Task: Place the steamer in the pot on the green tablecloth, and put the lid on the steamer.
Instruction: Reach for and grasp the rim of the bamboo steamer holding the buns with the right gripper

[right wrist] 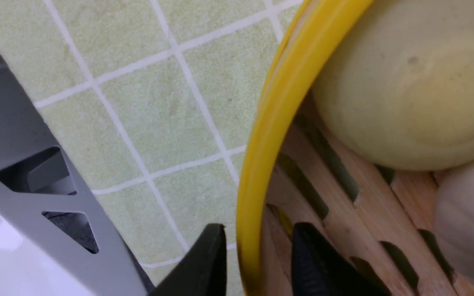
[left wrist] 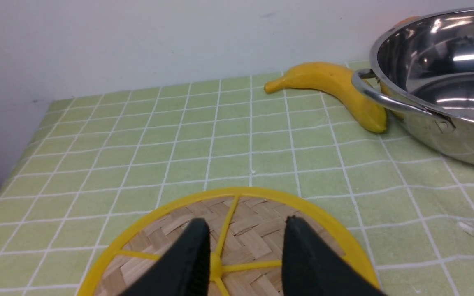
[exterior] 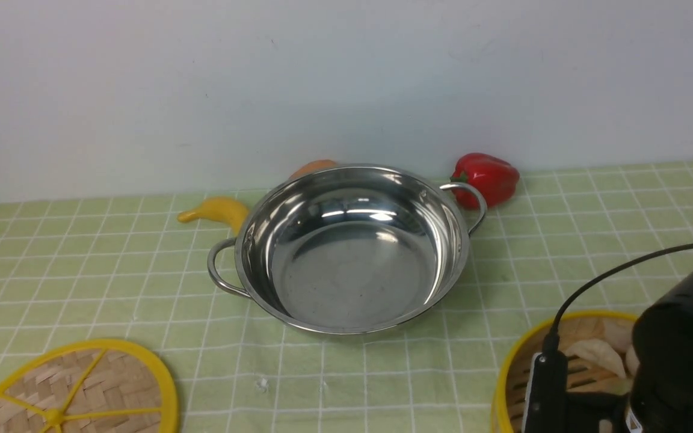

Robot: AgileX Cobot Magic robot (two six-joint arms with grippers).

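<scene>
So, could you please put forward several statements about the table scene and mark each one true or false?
1. The shiny stainless-steel pot is empty. True.
2. The woven-bamboo disc lid with yellow rim lies on top of the pot. False: it lies on the pale green gridded tablecloth.
3. The right pincer has its two fingers on either side of the yellow rim of the slatted bamboo steamer. True.
4. The plastic-looking red bell pepper sits inside the steamer. False: it is behind the pot's right handle.
5. The curved yellow banana lies on the cloth, beside the pot. True.
</scene>
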